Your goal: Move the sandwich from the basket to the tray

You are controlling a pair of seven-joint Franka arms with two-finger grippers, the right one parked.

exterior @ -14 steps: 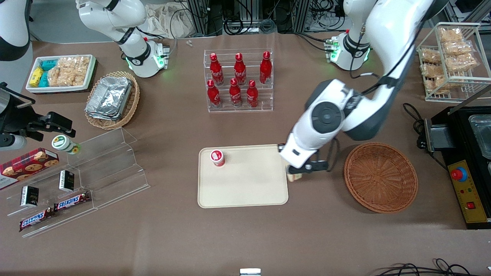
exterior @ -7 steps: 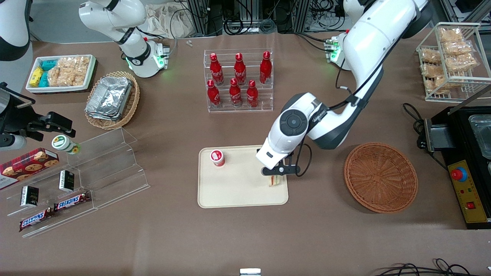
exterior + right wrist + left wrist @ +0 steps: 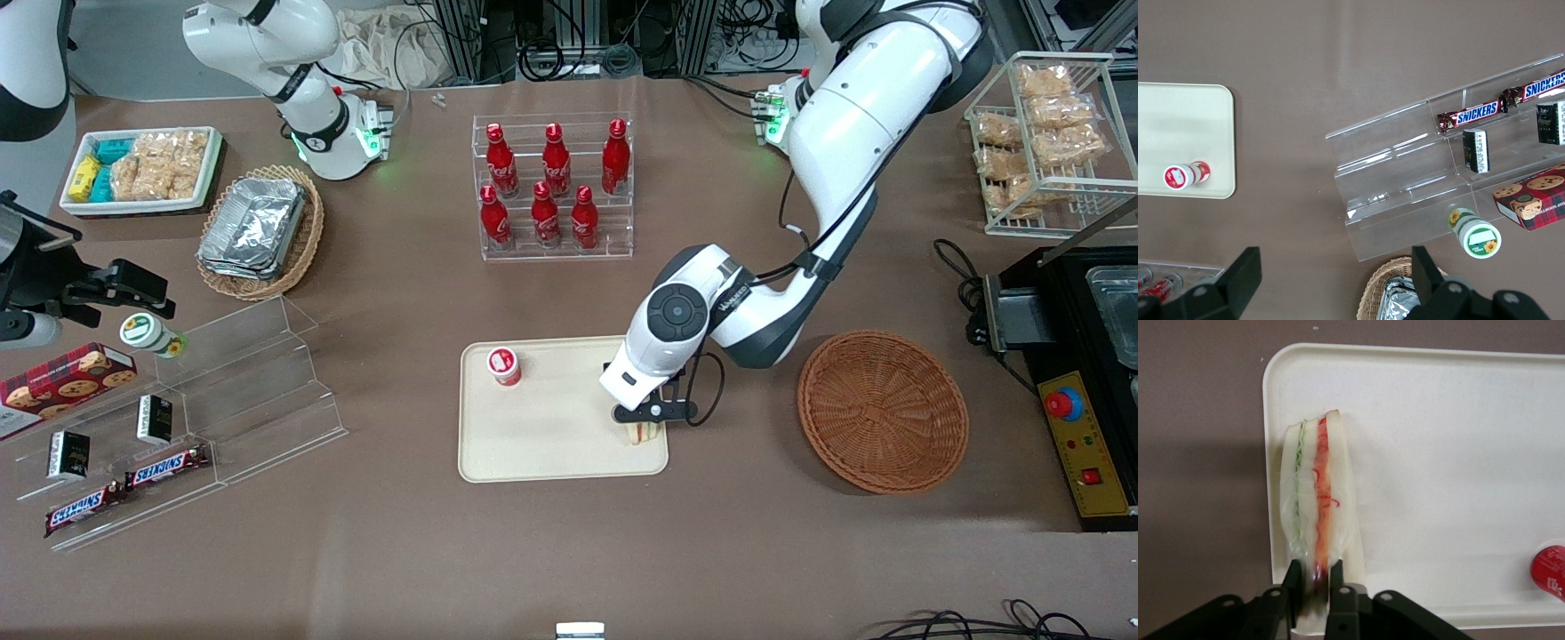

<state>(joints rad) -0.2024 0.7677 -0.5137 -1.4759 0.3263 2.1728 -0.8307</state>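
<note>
My left gripper [image 3: 642, 423] is shut on the sandwich [image 3: 642, 433], a pale bread wedge with red-orange and green filling, held on edge over the beige tray [image 3: 551, 444] near the tray's end toward the working arm. In the left wrist view the sandwich [image 3: 1317, 495] stands on the tray [image 3: 1451, 453] close to its rim, pinched at its near end by the gripper [image 3: 1314, 583]. The reddish-brown wicker basket [image 3: 882, 411] lies empty on the table toward the working arm's end, apart from the gripper.
A small red-capped pot [image 3: 503, 365] stands on the tray's corner toward the parked arm. A clear rack of red bottles [image 3: 553, 187] stands farther from the camera than the tray. A black machine [image 3: 1080, 382] lies beside the basket.
The gripper carried the sandwich from just off the tray's edge to over the tray, then moved lower and slightly nearer the camera, bringing the sandwich down onto the tray.
</note>
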